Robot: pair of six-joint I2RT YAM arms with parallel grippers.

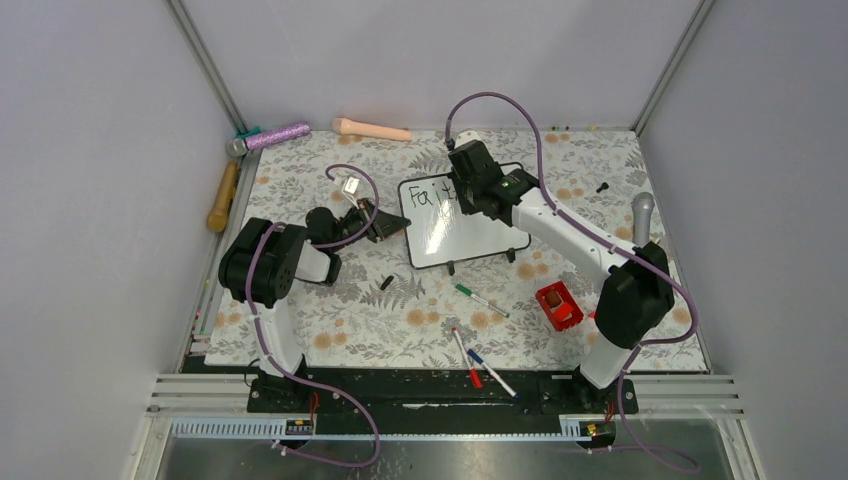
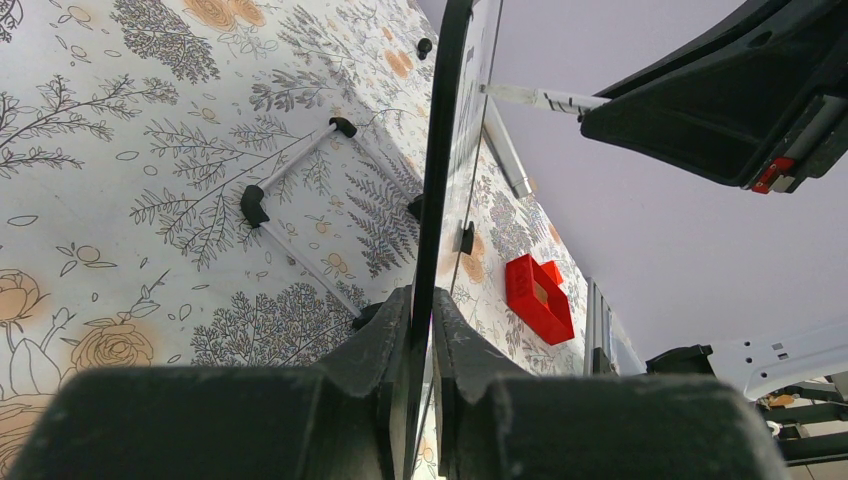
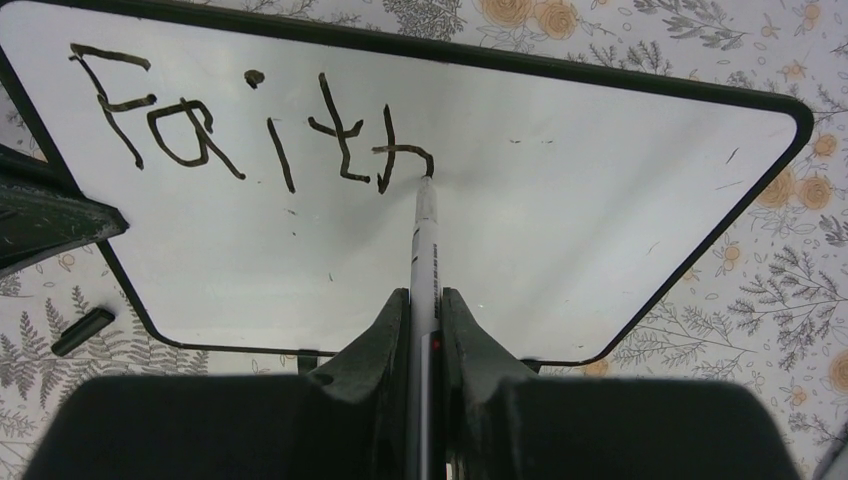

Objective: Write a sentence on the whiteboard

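The whiteboard (image 1: 470, 235) stands tilted on its feet at mid table; it fills the right wrist view (image 3: 560, 220) and shows edge-on in the left wrist view (image 2: 440, 160). Black handwriting on it reads "Faith" (image 3: 250, 130), partly visible in the top view (image 1: 428, 194). My right gripper (image 3: 425, 300) is shut on a white marker (image 3: 426, 240), whose tip touches the end of the "h". My left gripper (image 2: 422, 310) is shut on the whiteboard's left edge, also in the top view (image 1: 395, 226).
A red box (image 1: 559, 305) lies front right, also in the left wrist view (image 2: 538, 293). Loose markers: green (image 1: 480, 299), red (image 1: 465, 356), blue (image 1: 490, 372). A black cap (image 1: 386, 283) lies near the board. Purple roll (image 1: 277, 134), peach cylinder (image 1: 370, 128) and wooden handle (image 1: 222, 196) lie at the back left.
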